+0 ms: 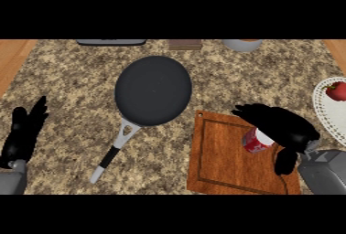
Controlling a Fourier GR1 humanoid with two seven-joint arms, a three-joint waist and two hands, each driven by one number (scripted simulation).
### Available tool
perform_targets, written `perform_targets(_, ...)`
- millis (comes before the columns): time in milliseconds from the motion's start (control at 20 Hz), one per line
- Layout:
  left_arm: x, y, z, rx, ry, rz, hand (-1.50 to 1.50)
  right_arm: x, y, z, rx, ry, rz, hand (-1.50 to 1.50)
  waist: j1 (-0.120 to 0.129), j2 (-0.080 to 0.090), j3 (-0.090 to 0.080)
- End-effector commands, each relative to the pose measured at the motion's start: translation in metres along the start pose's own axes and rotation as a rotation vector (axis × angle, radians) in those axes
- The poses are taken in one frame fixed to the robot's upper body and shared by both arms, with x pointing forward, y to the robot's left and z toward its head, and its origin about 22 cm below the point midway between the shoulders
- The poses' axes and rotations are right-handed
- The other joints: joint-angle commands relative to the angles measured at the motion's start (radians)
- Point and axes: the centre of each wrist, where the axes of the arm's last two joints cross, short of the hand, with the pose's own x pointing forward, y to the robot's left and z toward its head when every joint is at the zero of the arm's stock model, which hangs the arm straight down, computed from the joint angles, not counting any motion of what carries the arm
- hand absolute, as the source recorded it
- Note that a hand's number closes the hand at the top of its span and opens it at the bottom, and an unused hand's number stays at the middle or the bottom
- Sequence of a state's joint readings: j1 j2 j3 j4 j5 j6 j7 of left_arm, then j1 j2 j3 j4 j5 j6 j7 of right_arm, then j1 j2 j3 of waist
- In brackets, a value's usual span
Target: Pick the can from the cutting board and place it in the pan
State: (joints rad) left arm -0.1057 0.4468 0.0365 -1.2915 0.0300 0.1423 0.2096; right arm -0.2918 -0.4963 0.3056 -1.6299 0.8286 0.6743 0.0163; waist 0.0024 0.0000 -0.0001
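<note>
1. Our right robot hand (283, 125) sits over the can (256, 140), which stands tilted on the cutting board (223, 160) toward the board's right side. The fingers are still nearly straight, reaching past the can's far side, and the thumb hangs down just beside it, so we judge the hand is about to close round the can; whether it has lifted clear of the board we cannot tell.
2. We should settle the grasp before moving: fingers and thumb on opposite sides of the can's body, not only on its white rim, because a tilted can could roll out.
3. We should raise it straight up first, so its base clears the board's raised edge and groove.
4. Then we carry it leftward and away from us to the pan (153, 90), which lies on the surface (67, 82) just left of the board, handle (111, 155) pointing toward us. We aim for the middle of the dark dish, away from the rim.
5. We lower until the base rests on the pan's floor, then open the fingers and draw back upward, so nothing knocks the can over.
6. Our left robot hand (24, 132) rests open at the left edge, fingers up, well apart from the pan; it can stay there.
7. The plate (327, 114) with the strawberry (337, 91) at the right lies off our path.
</note>
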Motion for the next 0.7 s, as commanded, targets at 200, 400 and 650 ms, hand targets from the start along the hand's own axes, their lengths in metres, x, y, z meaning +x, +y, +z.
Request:
perform_targets(200, 0.010, 0.012, -0.005, 0.004, 0.011, 0.012, 0.00, -0.006, 0.005, -0.016, 0.014, 0.036, 0.013, -1.50, 0.000, 0.000, 0.000)
perform_targets(400, 0.015, -0.011, -0.010, -0.001, -0.006, 0.014, 0.00, -0.001, 0.012, -0.030, -0.075, -0.036, 0.157, 1.50, 0.002, 0.002, 0.000)
perform_targets(650, -0.002, -0.005, -0.012, 0.003, 0.010, 0.005, 0.00, -0.029, 0.012, -0.009, -0.116, -0.037, 0.144, 1.50, -0.004, 0.001, 0.000)
